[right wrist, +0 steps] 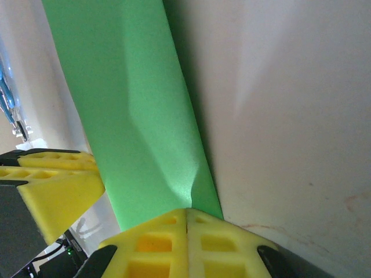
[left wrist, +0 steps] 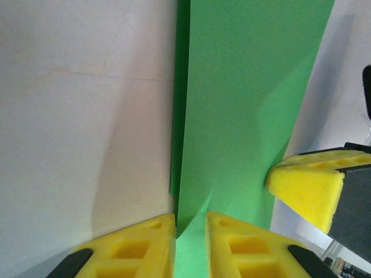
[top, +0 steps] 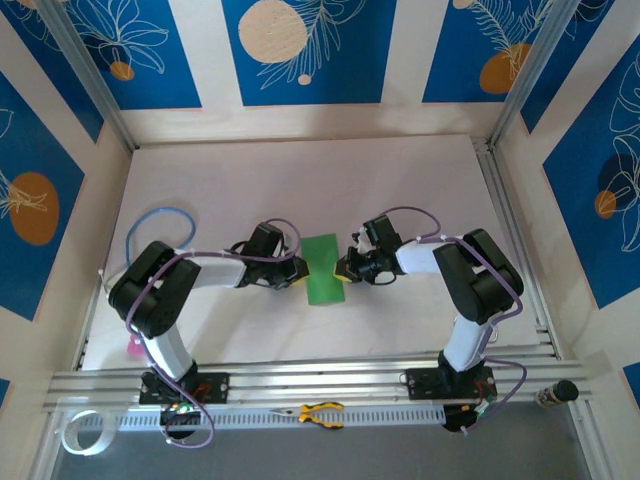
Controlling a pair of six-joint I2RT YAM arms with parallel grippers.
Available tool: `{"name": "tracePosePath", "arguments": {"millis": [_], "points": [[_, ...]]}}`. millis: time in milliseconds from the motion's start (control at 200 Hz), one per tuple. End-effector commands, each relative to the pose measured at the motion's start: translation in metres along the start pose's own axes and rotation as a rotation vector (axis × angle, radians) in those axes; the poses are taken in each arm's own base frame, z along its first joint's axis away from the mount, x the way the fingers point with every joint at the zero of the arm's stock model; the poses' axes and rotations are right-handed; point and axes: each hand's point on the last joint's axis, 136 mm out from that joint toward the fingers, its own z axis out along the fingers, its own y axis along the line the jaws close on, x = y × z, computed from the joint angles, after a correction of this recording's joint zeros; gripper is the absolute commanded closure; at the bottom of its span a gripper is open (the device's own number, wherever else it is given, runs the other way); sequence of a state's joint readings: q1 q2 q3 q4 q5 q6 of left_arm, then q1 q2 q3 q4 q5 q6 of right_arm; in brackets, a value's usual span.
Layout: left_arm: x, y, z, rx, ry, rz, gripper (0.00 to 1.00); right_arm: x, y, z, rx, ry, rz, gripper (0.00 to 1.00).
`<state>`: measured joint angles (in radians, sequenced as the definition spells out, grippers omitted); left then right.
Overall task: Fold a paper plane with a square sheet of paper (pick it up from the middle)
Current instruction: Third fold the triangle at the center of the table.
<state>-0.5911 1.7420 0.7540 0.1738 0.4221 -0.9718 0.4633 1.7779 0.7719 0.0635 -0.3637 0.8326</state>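
Desk is smooth, pale and flat, with open room toward 12 o'clock and the side walls well apart from the work. On the front rail at 6 o'clock lie pliers, well away.

From 9 o'clock the left arm reaches in, and from 3 o'clock the right arm, with their wrists facing each other across the middle. Between them, at desk centre, lies the paper. It is a strip longer than wide, with its long axis running 12 to 6. In the left wrist view a second layer peeks out along one long edge. From that I judge a first fold is made and the plane is far from done.

Each set of jaws meets a long edge square-on: left jaws at the 9 o'clock edge, right jaws at the 3 o'clock edge, about equally near. The right jaws are closed, pads meeting with the strip's edge running in between them, so they hold the paper. The left jaws stand narrowly parted, with green showing in the slit between the pads and a raised pucker leading in.

The coming move likely turns on that 12-to-6 axis. A crease should run along it, and uneven lifting could buckle such thin paper.
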Motion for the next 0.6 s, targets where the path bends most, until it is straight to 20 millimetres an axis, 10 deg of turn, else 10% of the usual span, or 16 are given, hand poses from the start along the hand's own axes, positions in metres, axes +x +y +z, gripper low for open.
{"name": "tracePosePath", "arguments": {"millis": [0, 595], "points": [[0.002, -0.006, 0.003, 0.041, 0.002, 0.017, 0.76, 0.024, -0.046, 0.007, 0.134, 0.066, 0.109, 0.96], [-0.008, -0.014, -0.004, 0.118, -0.067, 0.032, 0.71, 0.025, -0.046, 0.005, 0.126, 0.067, 0.114, 0.96]]}}
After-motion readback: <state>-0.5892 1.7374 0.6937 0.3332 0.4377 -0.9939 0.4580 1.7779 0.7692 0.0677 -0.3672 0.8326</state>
